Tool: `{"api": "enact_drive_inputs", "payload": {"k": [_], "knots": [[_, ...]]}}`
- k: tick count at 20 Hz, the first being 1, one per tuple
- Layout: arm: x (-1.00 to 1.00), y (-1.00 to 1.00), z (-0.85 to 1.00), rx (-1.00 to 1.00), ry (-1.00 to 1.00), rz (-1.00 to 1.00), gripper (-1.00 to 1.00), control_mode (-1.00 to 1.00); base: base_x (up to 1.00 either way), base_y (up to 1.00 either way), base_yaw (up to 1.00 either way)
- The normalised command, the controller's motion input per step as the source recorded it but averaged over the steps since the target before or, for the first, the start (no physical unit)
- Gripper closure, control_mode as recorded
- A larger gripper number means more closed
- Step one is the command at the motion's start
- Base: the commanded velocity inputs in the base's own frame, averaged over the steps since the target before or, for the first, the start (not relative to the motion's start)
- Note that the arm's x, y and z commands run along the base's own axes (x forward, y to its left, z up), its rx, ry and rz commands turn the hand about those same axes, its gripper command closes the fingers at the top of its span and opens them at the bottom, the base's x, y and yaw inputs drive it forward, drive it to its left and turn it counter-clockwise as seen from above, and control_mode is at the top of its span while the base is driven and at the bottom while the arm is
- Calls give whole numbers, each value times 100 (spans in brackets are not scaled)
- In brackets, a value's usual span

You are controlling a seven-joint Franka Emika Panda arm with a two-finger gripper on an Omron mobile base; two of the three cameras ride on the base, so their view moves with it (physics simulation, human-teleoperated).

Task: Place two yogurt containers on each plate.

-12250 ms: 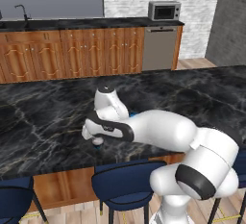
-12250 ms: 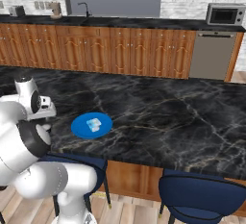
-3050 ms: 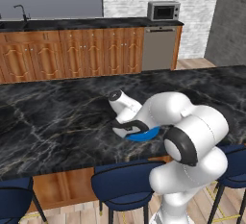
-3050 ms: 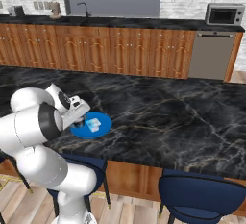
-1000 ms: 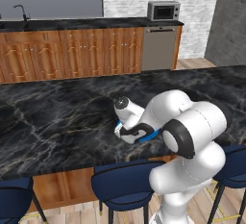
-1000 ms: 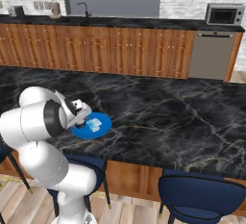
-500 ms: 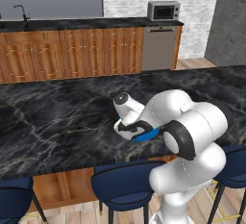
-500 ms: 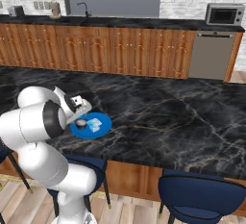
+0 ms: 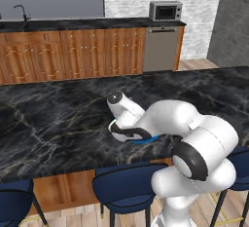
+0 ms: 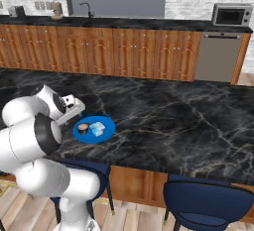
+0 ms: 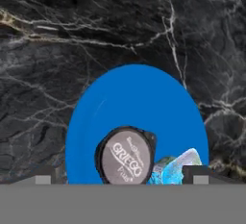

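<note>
Hand view: blue plate (image 11: 137,103) carries two yogurt containers (image 11: 126,155); gripper (image 11: 122,176) spread, empty; other plate pending.

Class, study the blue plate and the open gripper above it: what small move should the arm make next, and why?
Probably lift the gripper straight up off the blue plate. Its jaws stand open, and two yogurt containers already lie on that plate, one upright, one tipped, so this plate looks served.
</note>
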Motion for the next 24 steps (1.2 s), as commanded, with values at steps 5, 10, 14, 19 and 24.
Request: {"api": "enact_drive_inputs", "payload": {"k": [5,10,14,19,24], "knots": [[-47,-7,69,18,-14,-5,-100,-100,0,0,0],[-63,-55,69,18,-10,0,-100,-100,0,0,0],[-92,-66,61,14,-20,0,-100,-100,0,0,0],[-99,-55,59,12,-23,0,-100,-100,0,0,0],[-92,-11,66,6,-22,0,-100,-100,0,0,0]]}}
